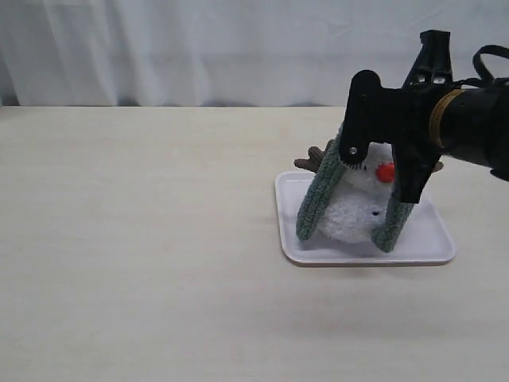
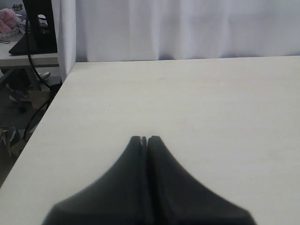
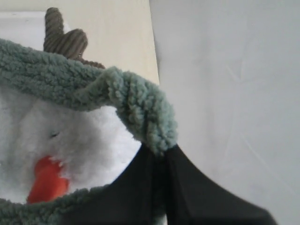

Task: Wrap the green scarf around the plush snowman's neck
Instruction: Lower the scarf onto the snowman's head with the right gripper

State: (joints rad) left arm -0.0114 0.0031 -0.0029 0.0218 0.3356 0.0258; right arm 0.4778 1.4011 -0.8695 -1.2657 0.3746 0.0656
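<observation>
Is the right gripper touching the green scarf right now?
Touching. The right wrist view shows the right gripper shut on a fold of the green scarf.

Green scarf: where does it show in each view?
Exterior view: green scarf hangs in two strands either side of the snowman, right of centre.
Left wrist view: not in it.
Right wrist view: curving past the snowman's face, pinched in the fingers.
Shared landmark: orange nose.
</observation>
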